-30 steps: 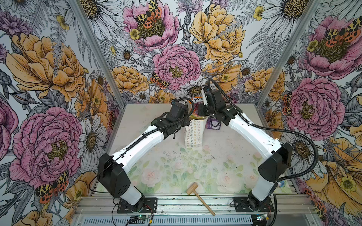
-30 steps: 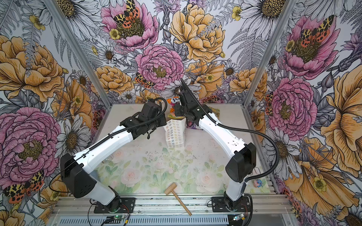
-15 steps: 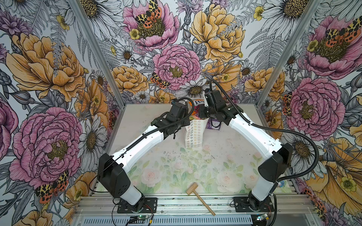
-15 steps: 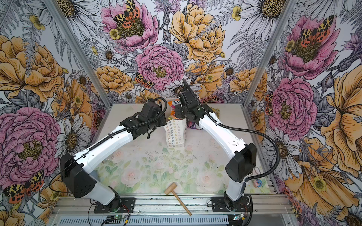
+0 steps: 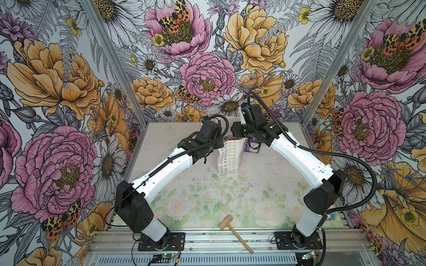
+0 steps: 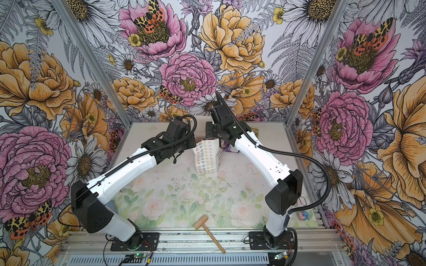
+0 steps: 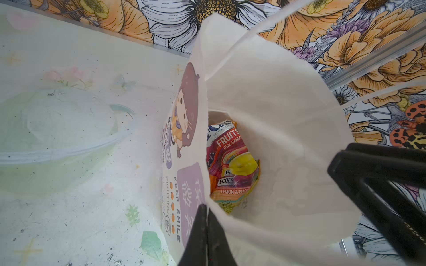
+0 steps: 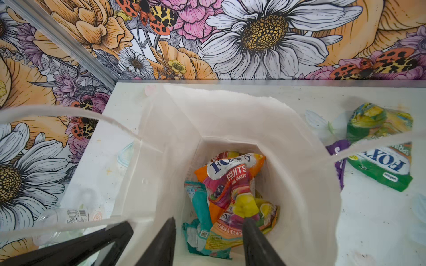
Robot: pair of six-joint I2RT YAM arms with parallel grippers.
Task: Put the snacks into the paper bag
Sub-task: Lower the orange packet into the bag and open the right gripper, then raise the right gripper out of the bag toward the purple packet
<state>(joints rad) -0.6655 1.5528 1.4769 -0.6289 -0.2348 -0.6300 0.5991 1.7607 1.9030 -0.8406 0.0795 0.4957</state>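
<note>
Tall white paper bag (image 5: 229, 159) with a pastel flower grid stands upright at the back-middle of the floral tabletop (image 5: 207, 198). The left gripper (image 7: 207, 208) is pinched tight on the bag's rim, paper between its fingers. The right gripper (image 8: 208, 222) hangs over the bag's open mouth, jaws apart, nothing clamped. At the bottom of the bag, an orange FOX'S fruits candy packet (image 8: 232, 191) lies over a teal packet (image 8: 198, 207). Outside, on the tabletop just beside the bag, right arm's side: green FOX'S packet (image 8: 380, 159) touching a purple packet (image 8: 337, 148). A wooden mallet (image 5: 234, 231) lies at the front edge, well apart.
</note>
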